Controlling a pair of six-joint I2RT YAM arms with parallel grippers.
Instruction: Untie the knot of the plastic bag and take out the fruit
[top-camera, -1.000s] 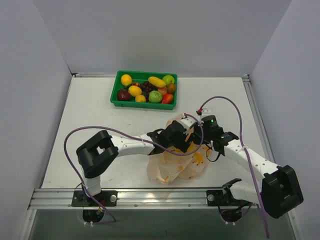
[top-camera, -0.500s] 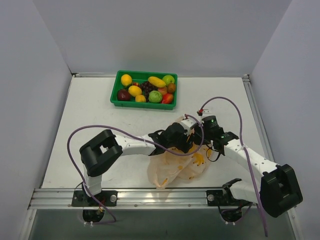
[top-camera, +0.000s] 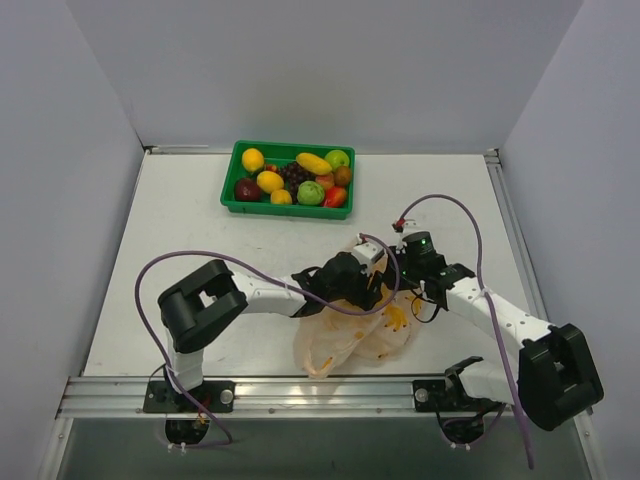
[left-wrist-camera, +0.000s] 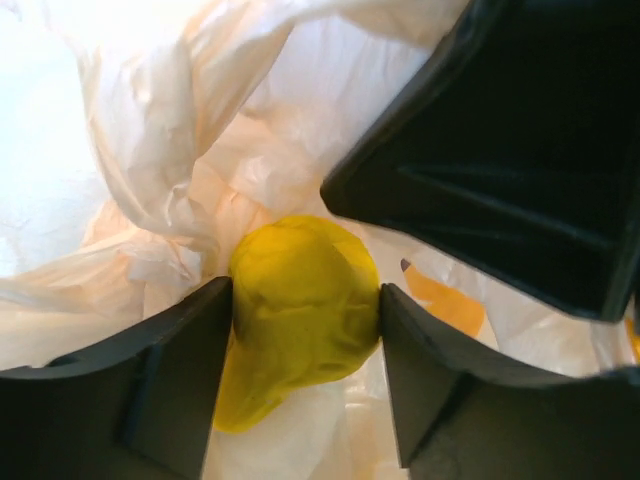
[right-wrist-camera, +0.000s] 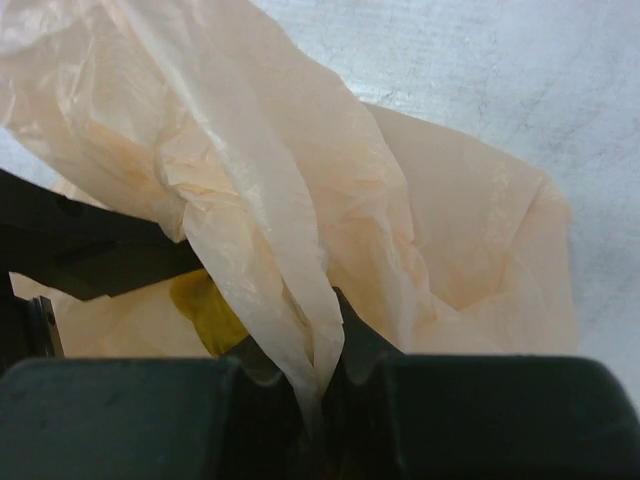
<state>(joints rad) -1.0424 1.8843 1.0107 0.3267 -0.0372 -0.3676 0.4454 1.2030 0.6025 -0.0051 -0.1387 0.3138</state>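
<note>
The pale peach plastic bag (top-camera: 350, 325) lies crumpled near the table's front middle, its mouth lifted open. My left gripper (top-camera: 374, 287) reaches into the bag, and in the left wrist view it (left-wrist-camera: 305, 294) is closing on a yellow lemon-like fruit (left-wrist-camera: 300, 325), both fingers touching its sides. My right gripper (top-camera: 397, 272) holds the bag's upper edge; in the right wrist view it (right-wrist-camera: 322, 357) is shut on a fold of the bag's plastic (right-wrist-camera: 270, 230). The yellow fruit (right-wrist-camera: 205, 310) shows there under the film. No knot shows in any view.
A green tray (top-camera: 229, 186) at the back holds several toy fruits, among them lemons, a banana, a grape bunch and a dark red apple. The right gripper's black body (left-wrist-camera: 500, 150) hangs close above the left fingers. Purple cables loop over both arms.
My left arm has moved slightly down, deeper into the bag. The right gripper has kept its hold on the bag's edge and barely moved.
</note>
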